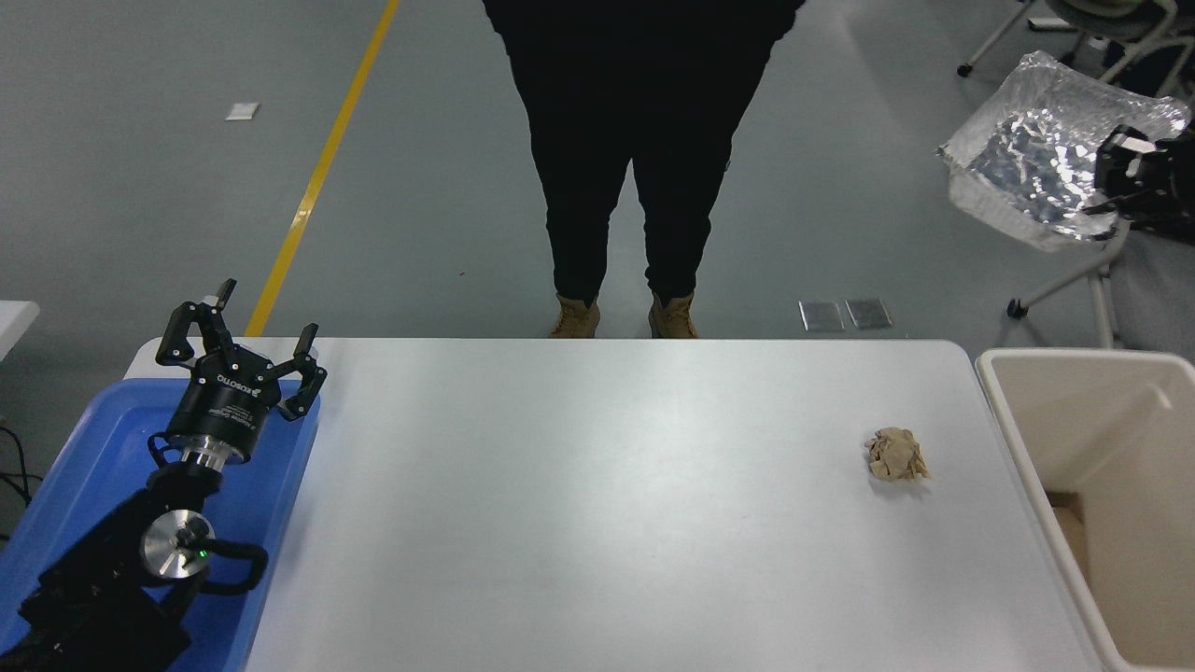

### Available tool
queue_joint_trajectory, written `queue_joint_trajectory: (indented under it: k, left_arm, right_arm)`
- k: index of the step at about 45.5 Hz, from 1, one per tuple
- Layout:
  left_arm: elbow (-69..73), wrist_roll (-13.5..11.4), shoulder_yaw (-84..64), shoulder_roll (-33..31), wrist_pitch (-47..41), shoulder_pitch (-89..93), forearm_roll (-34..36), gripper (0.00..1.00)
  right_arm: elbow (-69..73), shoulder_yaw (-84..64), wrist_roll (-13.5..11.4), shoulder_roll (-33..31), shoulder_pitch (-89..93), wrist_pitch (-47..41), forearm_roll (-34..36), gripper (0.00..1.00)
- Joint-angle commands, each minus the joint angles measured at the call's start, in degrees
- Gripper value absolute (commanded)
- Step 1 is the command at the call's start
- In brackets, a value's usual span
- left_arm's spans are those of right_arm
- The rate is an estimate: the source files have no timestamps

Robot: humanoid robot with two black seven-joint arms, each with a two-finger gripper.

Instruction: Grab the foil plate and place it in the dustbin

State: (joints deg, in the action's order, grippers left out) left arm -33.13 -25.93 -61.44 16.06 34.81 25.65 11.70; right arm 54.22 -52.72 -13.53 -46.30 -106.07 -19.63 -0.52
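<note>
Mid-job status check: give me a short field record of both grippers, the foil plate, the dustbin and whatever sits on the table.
right gripper: shut on the foil plate's rim, raised at the upper right
foil plate: held in the air, tilted
dustbin: at the table's right end, plate not in it
left gripper: open, parked over the blue tray
table: crumpled paper ball near the right end
</note>
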Motion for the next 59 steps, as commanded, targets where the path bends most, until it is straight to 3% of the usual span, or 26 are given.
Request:
queue_joint_trajectory:
  k: [1,25,40,59]
  left_arm:
    - [0.0,0.0,0.0,-0.06,0.0,0.01,-0.02,0.98]
    - [0.0,0.0,0.0,-0.06,0.08,0.01,-0.02,0.98]
    - [0.0,-0.09,0.0,-0.06,0.0,-0.07,-0.02,0.98]
    - [0.0,-0.09,0.0,-0.06,0.08,0.01,-0.02,0.98]
  right_arm:
    - [-20.19,8.76,0.09,0.51,20.09,2.67,0.34,0.0]
    - [-30.58,26.7,-0.09,6.58,50.51,19.37,0.43,0.0]
    - [-40.51,31.45,0.17,13.52,61.41,21.13,0.43,0.0]
    - [-41.39,36.2,0.26,18.09,68.8,24.38,0.43,0.0]
